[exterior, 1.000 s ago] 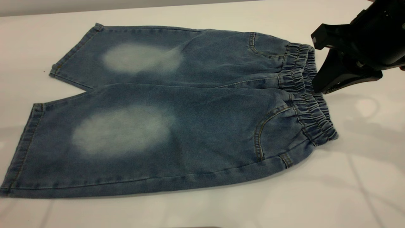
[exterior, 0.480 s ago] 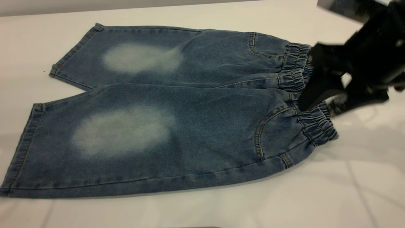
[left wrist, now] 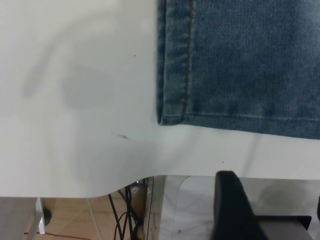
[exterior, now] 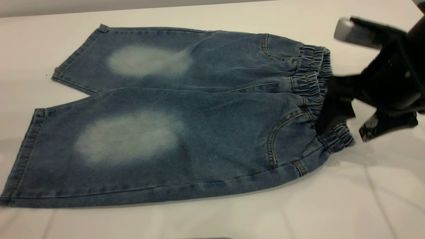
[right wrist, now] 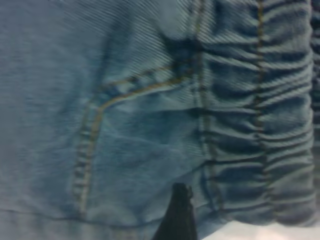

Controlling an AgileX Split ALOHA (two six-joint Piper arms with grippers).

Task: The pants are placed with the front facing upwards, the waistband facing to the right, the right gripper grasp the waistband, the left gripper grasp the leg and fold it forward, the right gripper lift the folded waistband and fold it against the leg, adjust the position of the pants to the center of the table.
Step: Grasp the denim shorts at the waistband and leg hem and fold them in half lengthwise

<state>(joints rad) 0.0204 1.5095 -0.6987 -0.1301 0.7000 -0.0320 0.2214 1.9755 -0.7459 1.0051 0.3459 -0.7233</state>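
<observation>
Short blue denim pants (exterior: 186, 116) lie flat and face up across the white table (exterior: 365, 199), their long axis running left to right, leg hems toward the table's left edge and the gathered waistband (exterior: 320, 89) toward its right edge. The right gripper (exterior: 347, 124) hangs over the near stretch of the waistband with its jaws spread, one finger on the ruffled band and the other out over bare table beyond the edge. No grasp is made yet. To do it well, the jaws should probably straddle the full elastic edge and take both layers before closing. The left gripper (left wrist: 235, 210) waits by the table's near edge, just off a leg hem (left wrist: 175, 65); whether its jaws are spread cannot be told.
</observation>
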